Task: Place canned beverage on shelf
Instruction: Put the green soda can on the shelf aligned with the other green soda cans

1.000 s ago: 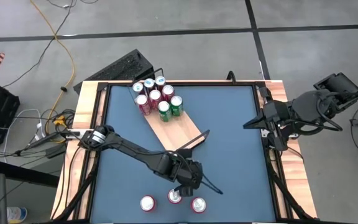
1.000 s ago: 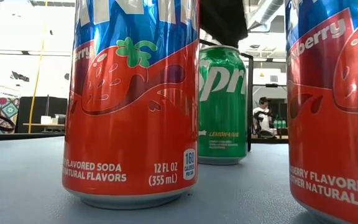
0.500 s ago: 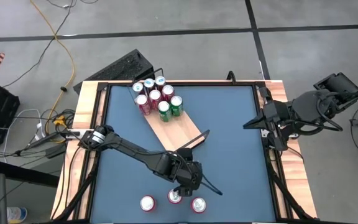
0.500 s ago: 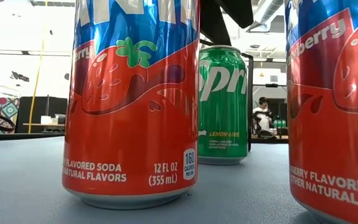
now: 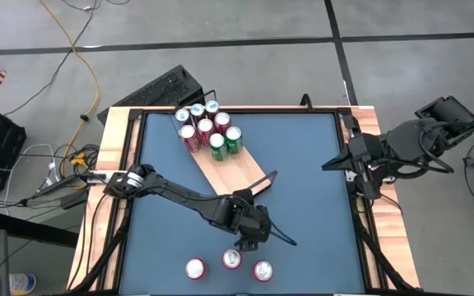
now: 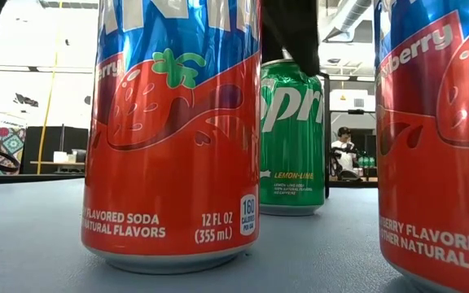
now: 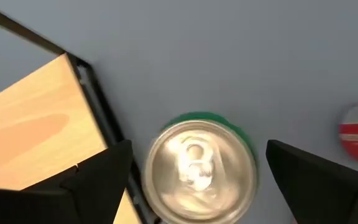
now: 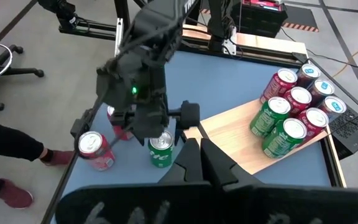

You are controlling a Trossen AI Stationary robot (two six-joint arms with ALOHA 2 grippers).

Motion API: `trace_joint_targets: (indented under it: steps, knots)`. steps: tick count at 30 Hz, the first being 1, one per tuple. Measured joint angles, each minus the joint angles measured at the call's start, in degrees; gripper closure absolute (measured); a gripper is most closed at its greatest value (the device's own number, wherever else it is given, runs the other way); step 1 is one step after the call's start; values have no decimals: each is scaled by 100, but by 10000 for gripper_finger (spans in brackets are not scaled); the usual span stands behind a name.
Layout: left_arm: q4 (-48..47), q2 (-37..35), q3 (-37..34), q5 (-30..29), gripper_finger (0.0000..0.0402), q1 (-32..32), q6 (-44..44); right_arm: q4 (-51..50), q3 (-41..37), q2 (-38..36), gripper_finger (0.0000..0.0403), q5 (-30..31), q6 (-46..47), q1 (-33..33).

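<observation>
A green can (image 7: 197,167) stands upright on the blue table top, just past the shelf's near end. My left gripper (image 7: 199,148) hovers over it, open, with one dark finger on either side of the can's top and a gap on both sides. In the high view this gripper (image 5: 248,240) covers the can (image 5: 232,259). Three red cans (image 5: 195,268) (image 5: 262,270) stand near the green one. The shelf (image 5: 237,171), a light-wood board, lies slantwise on the table with several cans (image 5: 208,127) at its far end. My right gripper (image 8: 197,163) waits shut above the table's right edge.
The shelf's black end rail (image 7: 98,106) runs close by the green can. The red cans (image 6: 169,130) (image 6: 438,138) stand near the table's front edge. Bare blue table (image 5: 311,214) lies to the right of the shelf. A person's legs (image 8: 5,155) show in front of the table.
My left gripper has shifted a little toward the table's far edge, staying above the green can, and its fingers have spread wider. The green can and the red cans stand where they were.
</observation>
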Motion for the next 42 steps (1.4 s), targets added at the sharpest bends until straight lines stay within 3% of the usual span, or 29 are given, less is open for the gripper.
trace_joint_targets:
  steps: [11,19,29,42]
  knots:
    - [-54,114,22,313,53,28,99,-1,-6,0,403,-7,5,56]
    - [-60,118,17,445,170,26,63,1,-6,0,403,-4,4,69]
    - [-99,129,156,451,172,-41,89,-1,-6,0,403,-2,4,69]
    - [-265,162,983,749,172,-31,1048,-1,-3,0,403,0,4,69]
